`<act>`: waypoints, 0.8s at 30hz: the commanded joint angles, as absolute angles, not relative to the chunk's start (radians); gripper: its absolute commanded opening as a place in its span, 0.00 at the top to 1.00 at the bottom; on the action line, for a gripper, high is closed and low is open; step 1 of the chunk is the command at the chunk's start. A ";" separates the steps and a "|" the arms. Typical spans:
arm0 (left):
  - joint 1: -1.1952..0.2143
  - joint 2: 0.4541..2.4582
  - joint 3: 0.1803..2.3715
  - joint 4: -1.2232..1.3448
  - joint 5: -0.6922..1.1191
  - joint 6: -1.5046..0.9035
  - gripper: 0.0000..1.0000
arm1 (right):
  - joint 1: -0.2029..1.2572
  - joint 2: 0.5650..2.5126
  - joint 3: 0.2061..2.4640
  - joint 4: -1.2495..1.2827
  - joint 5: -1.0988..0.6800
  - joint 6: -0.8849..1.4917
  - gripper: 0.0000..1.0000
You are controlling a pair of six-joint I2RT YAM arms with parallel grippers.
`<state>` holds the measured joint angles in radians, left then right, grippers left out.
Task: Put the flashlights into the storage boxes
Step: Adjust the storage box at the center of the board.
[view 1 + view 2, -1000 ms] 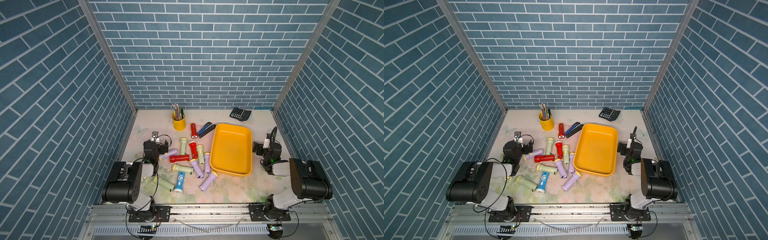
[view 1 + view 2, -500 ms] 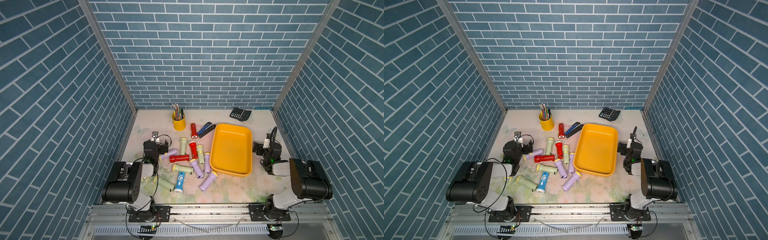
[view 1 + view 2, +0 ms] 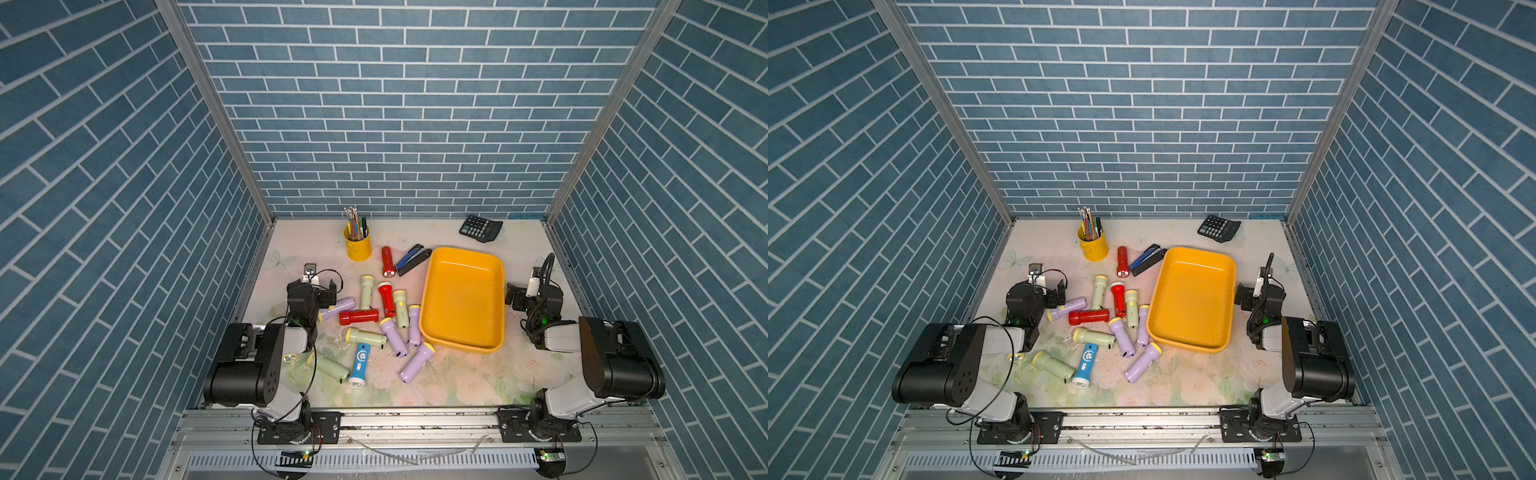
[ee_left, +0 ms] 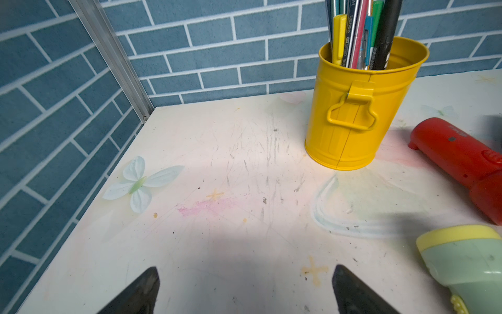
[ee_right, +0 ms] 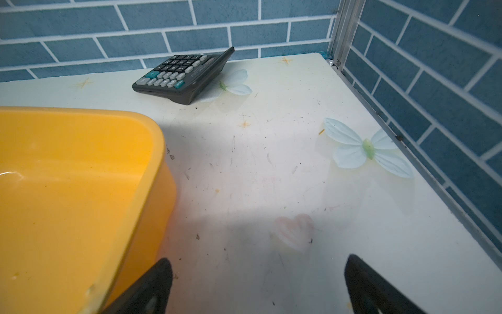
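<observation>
Flashlights (image 3: 358, 316) cluster beside one rim of the yellow tray (image 3: 461, 347).

In a top view, the flashlights (image 3: 359, 316) lie scattered on the table (image 3: 478, 382) at lower centre, left of the tray (image 3: 461, 299). Above them stands the pen cup (image 3: 358, 249). Right of it lies 1 flashlight (image 3: 387, 262), then the stapler (image 3: 412, 259). The calculator (image 3: 480, 228) sits above the tray.

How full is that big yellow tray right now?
Empty. In both top views the yellow tray shows only its bare floor; the flashlights lie outside it, on the table.
</observation>
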<state>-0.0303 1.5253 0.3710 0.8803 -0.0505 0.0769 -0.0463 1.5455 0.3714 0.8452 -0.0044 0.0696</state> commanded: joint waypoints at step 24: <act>-0.028 1.057 0.440 0.440 -0.012 -0.058 0.05 | -0.034 1.182 0.772 -0.031 -0.083 0.201 0.01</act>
<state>-0.0303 1.1339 0.3687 0.6582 -0.0704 0.0185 -0.0437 1.2064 0.6388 0.2867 -0.0486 0.1246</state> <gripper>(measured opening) 0.959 0.992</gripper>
